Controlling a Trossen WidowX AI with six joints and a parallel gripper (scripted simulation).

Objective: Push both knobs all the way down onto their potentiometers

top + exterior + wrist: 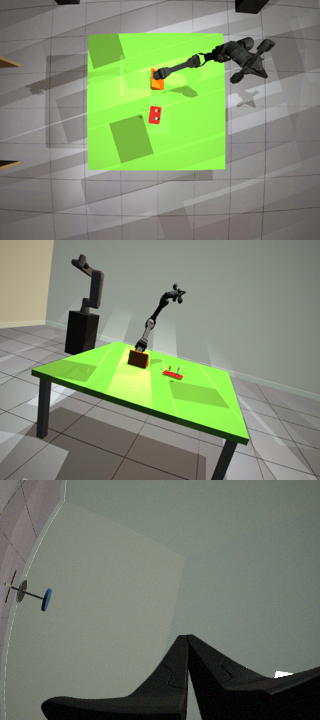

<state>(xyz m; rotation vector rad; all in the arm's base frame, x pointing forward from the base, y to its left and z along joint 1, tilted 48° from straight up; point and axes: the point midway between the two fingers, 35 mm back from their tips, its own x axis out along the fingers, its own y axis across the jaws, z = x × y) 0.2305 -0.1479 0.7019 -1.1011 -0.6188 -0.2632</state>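
The green counter (77, 374) is seen in the exterior view with its near edge and near corners bare of objects, and broad room is left there. Toward the middle, the red circuit board (172, 374) is set on its short legs, with both knobs raised on their shafts: the orange knob (169, 367) on the side nearer the arm's mount and the white knob (178, 368) beside it. Neither is judged to be pushed down yet, so the pressing step is taken as not begun.

Behind the board, nearer the far edge, the arm's orange base block (138, 359) is found, well apart from the board. The arm is stretched up and away past the counter's edge, and the end effector (180, 294) is held high in the air. In the wrist view its fingers are pressed together with nothing between them, and mostly wall is faced.

The approach is judged to be the step in hand. A long swing back over the counter and a descent directly above one knob is called for next, with the closed tips probably usable as a pusher. Open space is offered all around the board, only the base block standing near.
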